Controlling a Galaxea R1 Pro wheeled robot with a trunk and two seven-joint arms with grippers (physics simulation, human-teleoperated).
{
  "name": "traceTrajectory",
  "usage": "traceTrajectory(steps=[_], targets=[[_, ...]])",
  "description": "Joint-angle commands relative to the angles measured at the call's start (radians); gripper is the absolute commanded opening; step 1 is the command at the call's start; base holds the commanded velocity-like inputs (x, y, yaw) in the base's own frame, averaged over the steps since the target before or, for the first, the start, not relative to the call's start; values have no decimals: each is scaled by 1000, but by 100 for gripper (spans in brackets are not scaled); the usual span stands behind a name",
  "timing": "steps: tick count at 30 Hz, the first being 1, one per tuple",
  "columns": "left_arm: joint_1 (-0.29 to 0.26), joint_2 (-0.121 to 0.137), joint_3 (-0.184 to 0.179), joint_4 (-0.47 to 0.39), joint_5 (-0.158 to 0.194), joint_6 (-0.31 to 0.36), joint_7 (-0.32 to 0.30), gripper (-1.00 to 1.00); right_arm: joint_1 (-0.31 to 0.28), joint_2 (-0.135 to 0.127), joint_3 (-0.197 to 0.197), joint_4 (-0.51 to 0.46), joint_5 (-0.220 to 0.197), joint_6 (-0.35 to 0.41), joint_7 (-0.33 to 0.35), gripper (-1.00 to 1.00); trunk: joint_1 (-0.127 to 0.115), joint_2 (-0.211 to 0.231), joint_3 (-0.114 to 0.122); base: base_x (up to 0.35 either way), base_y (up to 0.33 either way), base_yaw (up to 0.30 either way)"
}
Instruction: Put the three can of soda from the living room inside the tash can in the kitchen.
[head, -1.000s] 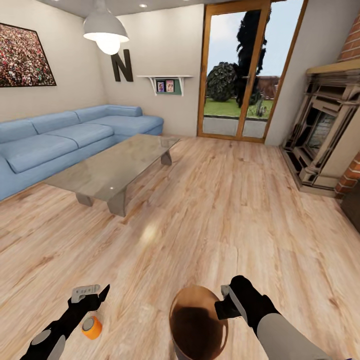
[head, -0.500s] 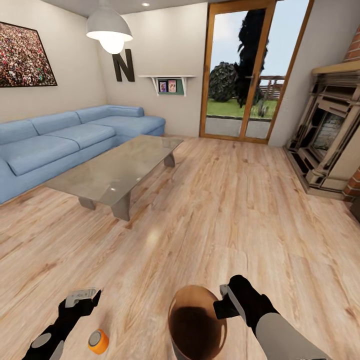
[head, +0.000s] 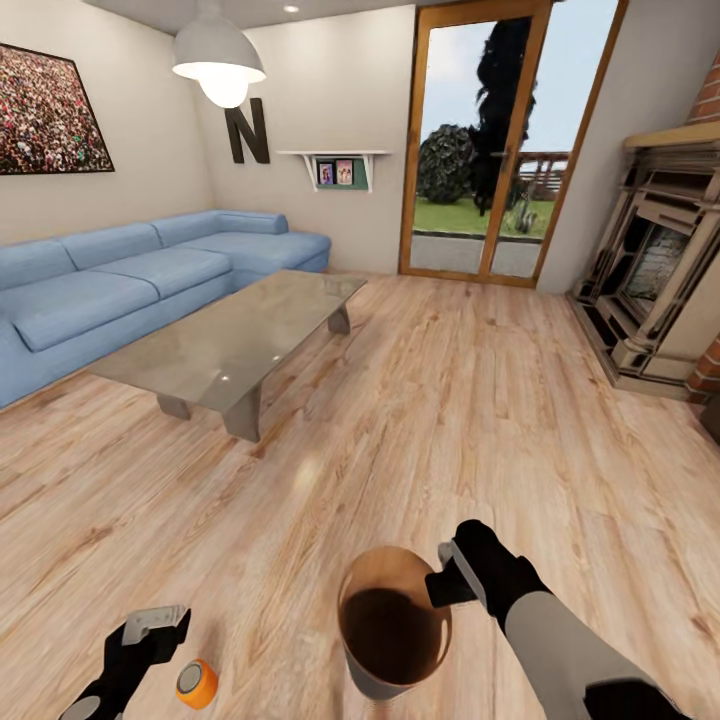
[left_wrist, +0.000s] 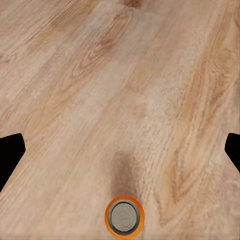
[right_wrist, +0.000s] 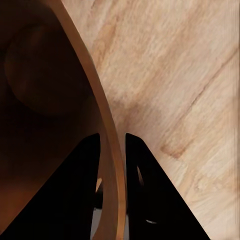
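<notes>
An orange can of soda (head: 197, 683) stands upright on the wood floor at the lower left, its silvery top (left_wrist: 124, 217) facing up. My left gripper (head: 160, 626) hovers just beside and above it, open, with its fingertips (left_wrist: 10, 155) spread wide and nothing between them. The copper-brown tash can (head: 343, 610) hangs low in the middle, its dark inside (right_wrist: 45, 100) showing nothing I can make out. My right gripper (head: 448, 585) is shut on its rim, one finger inside and one finger (right_wrist: 150, 190) outside the wall.
This is the living room. A glass coffee table (head: 235, 345) and a blue sofa (head: 120, 285) lie ahead on the left. A fireplace with brick (head: 655, 290) is on the right, and a glass door (head: 495, 150) stands at the far wall. Open wood floor (head: 430, 430) lies between.
The left gripper is still close to the orange can, which still stands free on the floor. The right arm has moved the tash can slightly forward. The camera shifted a little at first.
</notes>
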Motion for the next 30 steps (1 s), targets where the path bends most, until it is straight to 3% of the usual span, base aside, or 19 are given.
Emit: traceTrajectory(steps=[1,11,16,19,30], targets=[[0,-1,0,0,0,0,0,100,-5,0,-2,0,-26,3,4,-100,0,0,0,0,0,0],[0,-4,-2,1,0,-2,0,100,-25,1,-2,3,-27,9,3,-100,34,-63,-28,0,0,0],[0,-4,-4,9,-1,-55,-2,100,-33,2,-2,2,-31,14,3,-100,54,-98,-44,0,0,0],[0,-4,-5,16,-1,-77,-4,100,-48,2,-2,2,-33,48,4,-100,65,-119,-53,0,0,0],[0,-4,-5,22,-1,-117,-6,100,-134,14,-3,6,-38,48,6,-100,107,-196,-88,0,0,0]])
